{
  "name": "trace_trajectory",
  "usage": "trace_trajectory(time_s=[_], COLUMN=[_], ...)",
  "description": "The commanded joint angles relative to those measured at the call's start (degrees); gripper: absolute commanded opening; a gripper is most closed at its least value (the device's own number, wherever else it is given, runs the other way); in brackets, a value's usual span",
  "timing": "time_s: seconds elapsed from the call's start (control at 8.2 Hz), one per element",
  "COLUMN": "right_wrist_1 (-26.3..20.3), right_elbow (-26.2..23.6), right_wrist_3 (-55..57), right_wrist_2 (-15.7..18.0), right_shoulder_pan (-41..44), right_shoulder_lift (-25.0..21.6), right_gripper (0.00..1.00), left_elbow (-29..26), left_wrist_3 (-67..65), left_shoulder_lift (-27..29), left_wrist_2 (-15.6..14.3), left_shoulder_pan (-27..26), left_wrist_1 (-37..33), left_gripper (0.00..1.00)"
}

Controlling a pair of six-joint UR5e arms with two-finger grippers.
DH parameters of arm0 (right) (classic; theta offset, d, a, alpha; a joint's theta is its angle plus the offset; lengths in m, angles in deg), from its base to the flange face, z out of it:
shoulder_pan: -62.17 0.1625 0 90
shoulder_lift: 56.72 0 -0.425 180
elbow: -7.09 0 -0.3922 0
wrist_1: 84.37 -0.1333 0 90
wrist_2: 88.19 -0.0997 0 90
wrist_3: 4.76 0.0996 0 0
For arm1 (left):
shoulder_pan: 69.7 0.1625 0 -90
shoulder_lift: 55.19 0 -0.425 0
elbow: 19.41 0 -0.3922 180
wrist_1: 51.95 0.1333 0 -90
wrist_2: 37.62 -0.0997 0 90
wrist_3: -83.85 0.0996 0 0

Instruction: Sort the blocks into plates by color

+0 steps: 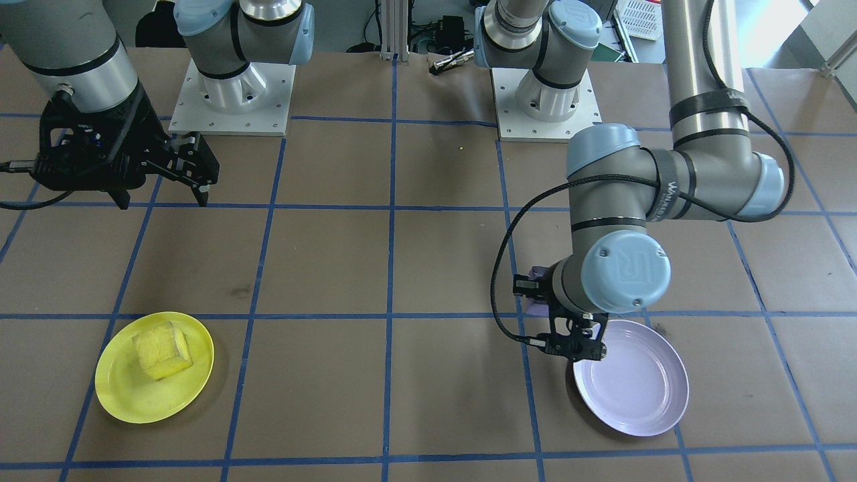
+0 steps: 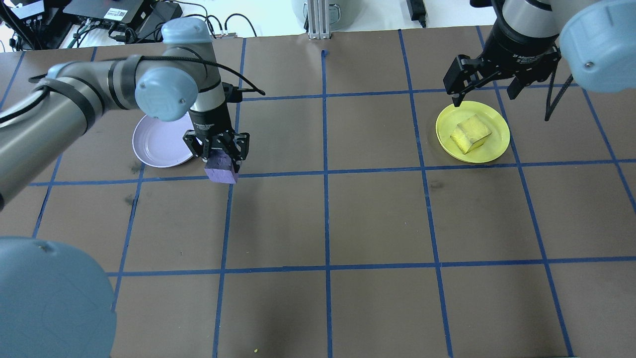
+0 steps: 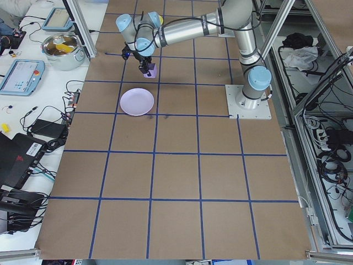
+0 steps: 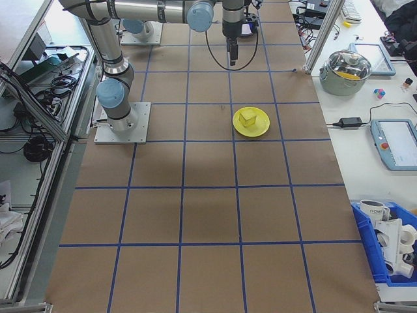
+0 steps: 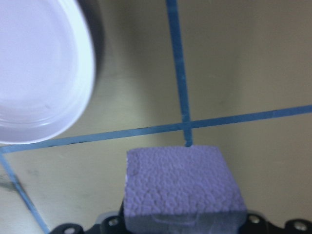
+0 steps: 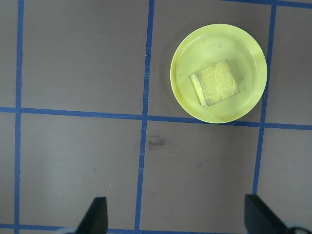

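Left of centre in the overhead view, the purple block [image 2: 221, 169] is held clamped between the fingers of the left gripper [image 2: 218, 151], just off the right rim of the lavender plate [image 2: 156, 145] and over a blue tape line [image 2: 278, 173] on the brown paper table cover [image 2: 328, 219]. The block is lifted clear of the cover. From the left wrist view the block [image 5: 181, 187] is seen low in the frame, filling the space between the jaws, with the plate [image 5: 41, 73] at the upper left, apart from it. At the lower right of the front-facing view the same gripper [image 1: 576, 341] is seen at the plate's [image 1: 636, 388] upper-left rim, the block [image 1: 537, 289] mostly hidden behind the wrist. At the upper right of the overhead view the right gripper [image 2: 489, 89] is held above the table with its jaws spread wide and nothing between them, just beyond the far rim of the yellow plate [image 2: 494, 141]. The yellow block [image 2: 469, 134] is seen lying inside that plate, near its middle. In the right wrist view the yellow block [image 6: 215, 83] is seen on the yellow plate [image 6: 187, 58] at the upper right, with the two finger tips [image 6: 95, 214] wide apart at the bottom edge.
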Motion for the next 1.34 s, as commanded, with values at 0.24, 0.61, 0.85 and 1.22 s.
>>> trace_trajectory(time_s=[0.24, 0.61, 0.85, 1.22], right_wrist_1=[0.2, 0.3, 0.3, 1.4], right_elbow=[-0.1, -0.1, -0.1, -0.1], right_wrist_3=[0.0, 0.1, 0.1, 0.1], right_wrist_2=[0.3, 0.2, 0.2, 0.2], right_shoulder_pan=[-0.3, -0.3, -0.3, -0.3], right_shoulder_lift=[0.3, 0.7, 0.7, 1.0], right_gripper=[1.0, 1.0, 1.0, 1.0], left_elbow=[-6.1, -6.1, -5.5, -5.0], left_wrist_3=[3.4, 3.5, 3.5, 3.5], left_shoulder_lift=[6.9, 8.5, 8.8, 8.8], left_wrist_2=[0.9, 0.7, 0.3, 0.5], left_shoulder_pan=[8.1, 8.3, 8.3, 9.4], left_wrist_1=[6.1, 8.8, 9.0, 12.4], left_gripper=[0.23, 0.25, 0.25, 0.27])
